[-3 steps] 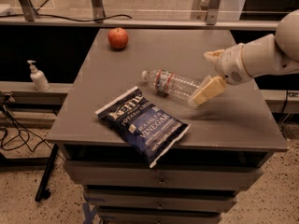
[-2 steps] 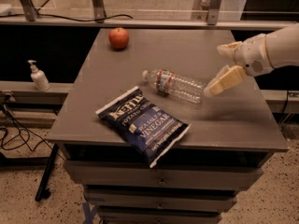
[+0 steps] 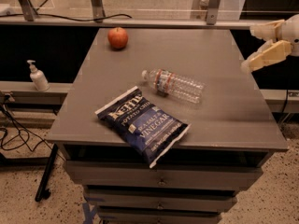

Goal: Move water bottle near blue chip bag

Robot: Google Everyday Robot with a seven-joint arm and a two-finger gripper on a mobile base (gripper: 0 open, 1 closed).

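Observation:
The water bottle (image 3: 175,84) is clear ribbed plastic with a white cap and a red-and-white label band. It lies on its side in the middle of the grey table (image 3: 233,111), cap pointing left. The blue chip bag (image 3: 142,125) lies flat just in front and left of it, a small gap between them, one corner hanging over the table's front edge. My gripper (image 3: 249,49) is at the right edge of the view, beyond the table's right side and above it. It is open and empty, well clear of the bottle.
A red apple (image 3: 117,37) sits at the table's back left. A small white pump dispenser (image 3: 37,76) stands on a lower ledge to the left. Drawers (image 3: 161,183) sit under the tabletop. A metal rail with posts (image 3: 140,21) runs behind, and cables lie on the floor at left.
My gripper has pulled back from the bottle's right end, moving right and upward past the table's edge. The bottle and chip bag have stayed put.

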